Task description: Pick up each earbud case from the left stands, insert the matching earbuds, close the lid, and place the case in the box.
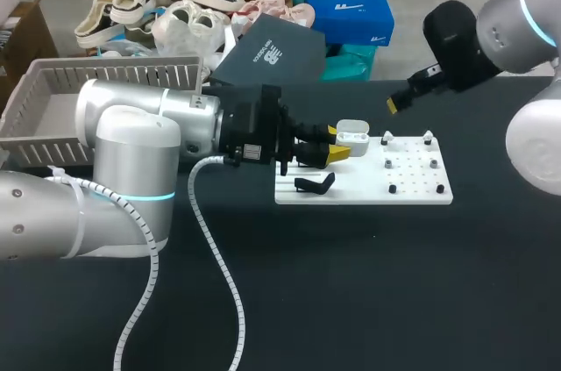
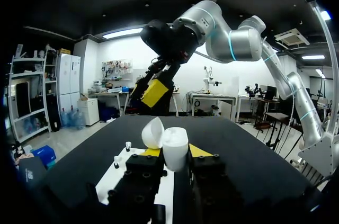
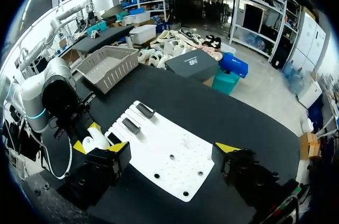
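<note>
My left gripper (image 1: 339, 145) is shut on a white earbud case (image 1: 353, 136) with its lid open, just above the left part of the white board (image 1: 421, 191). In the left wrist view the case (image 2: 175, 149) stands upright between the yellow tips of that gripper (image 2: 172, 152), its lid (image 2: 153, 132) tilted aside. Small white earbuds (image 1: 387, 137) sit on pegs at the board's right side. A black stand (image 1: 314, 184) on the board is bare. My right gripper (image 3: 172, 152) hangs wide open and empty above the board (image 3: 175, 155); the head view shows this gripper (image 1: 399, 101) up and right of the case.
A grey mesh basket (image 1: 53, 99) stands at the table's far left, behind my left arm; the right wrist view shows the same basket (image 3: 108, 65) past the board. Three black stands (image 3: 136, 118) sit on the board's left end. Dark table surface lies in front of the board.
</note>
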`<state>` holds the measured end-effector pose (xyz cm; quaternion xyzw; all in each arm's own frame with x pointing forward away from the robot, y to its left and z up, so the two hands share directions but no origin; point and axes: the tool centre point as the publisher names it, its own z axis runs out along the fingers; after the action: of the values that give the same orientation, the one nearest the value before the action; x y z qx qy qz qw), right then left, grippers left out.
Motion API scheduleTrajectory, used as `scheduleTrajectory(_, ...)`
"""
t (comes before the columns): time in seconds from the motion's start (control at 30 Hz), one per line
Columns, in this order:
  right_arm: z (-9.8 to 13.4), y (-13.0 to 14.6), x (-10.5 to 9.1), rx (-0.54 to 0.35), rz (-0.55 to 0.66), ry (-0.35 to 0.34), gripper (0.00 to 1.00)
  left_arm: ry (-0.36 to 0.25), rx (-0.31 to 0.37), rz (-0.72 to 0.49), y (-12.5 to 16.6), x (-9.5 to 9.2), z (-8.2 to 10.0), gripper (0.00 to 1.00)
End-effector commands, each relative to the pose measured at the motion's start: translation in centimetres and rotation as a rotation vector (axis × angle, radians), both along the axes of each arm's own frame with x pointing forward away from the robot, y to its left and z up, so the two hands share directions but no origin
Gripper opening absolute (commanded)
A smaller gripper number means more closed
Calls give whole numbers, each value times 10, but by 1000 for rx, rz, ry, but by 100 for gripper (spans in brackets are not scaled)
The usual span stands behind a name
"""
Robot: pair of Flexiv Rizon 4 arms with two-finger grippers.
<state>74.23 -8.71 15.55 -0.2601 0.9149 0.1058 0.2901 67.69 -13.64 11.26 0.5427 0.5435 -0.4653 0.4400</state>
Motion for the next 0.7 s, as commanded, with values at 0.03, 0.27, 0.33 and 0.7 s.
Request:
scheduleTrajectory(0.03,-7,-13,1,-175,-129,-71,100,-1,-2,0,-1,1,-1,0)
scheduleTrajectory(0.27,-31,-28,10,-296,-146,-21,100,-1,-2,0,-1,1,-1,0)
scheduleTrajectory(0.33,-38,-31,13,-325,-150,-7,100,-1,-2,0,-1,1,-1,0)
scheduleTrajectory(0.7,-68,-39,32,-379,-171,92,60,-1,-2,0,-1,1,-1,0)
